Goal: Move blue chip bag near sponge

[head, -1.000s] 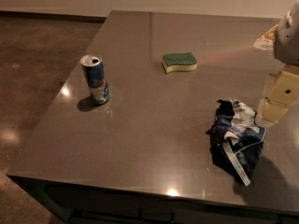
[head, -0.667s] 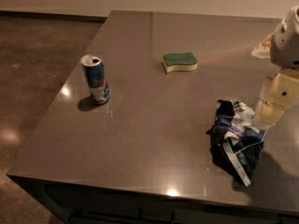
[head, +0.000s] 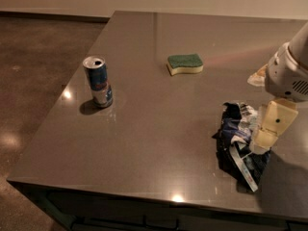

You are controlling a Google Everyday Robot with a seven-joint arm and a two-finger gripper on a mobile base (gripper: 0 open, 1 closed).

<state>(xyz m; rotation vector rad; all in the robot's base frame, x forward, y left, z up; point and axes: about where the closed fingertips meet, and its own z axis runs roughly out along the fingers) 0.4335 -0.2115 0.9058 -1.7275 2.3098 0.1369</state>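
The blue chip bag [head: 238, 146], crumpled dark navy foil with white and light-blue markings, lies on the grey table near its front right edge. The sponge [head: 185, 64], green on top with a pale yellow base, lies further back towards the table's middle, well apart from the bag. My gripper [head: 264, 137] comes in from the right edge, its cream end low against the bag's right side, touching or nearly touching it. Part of the bag is hidden behind it.
A blue-and-silver drink can [head: 98, 82] stands upright on the left part of the table [head: 159, 124]. The table's front edge runs just below the bag. A brown floor lies off the table's left side.
My gripper has moved down and slightly left, closer onto the bag's right side. The bag, sponge and can have not moved.
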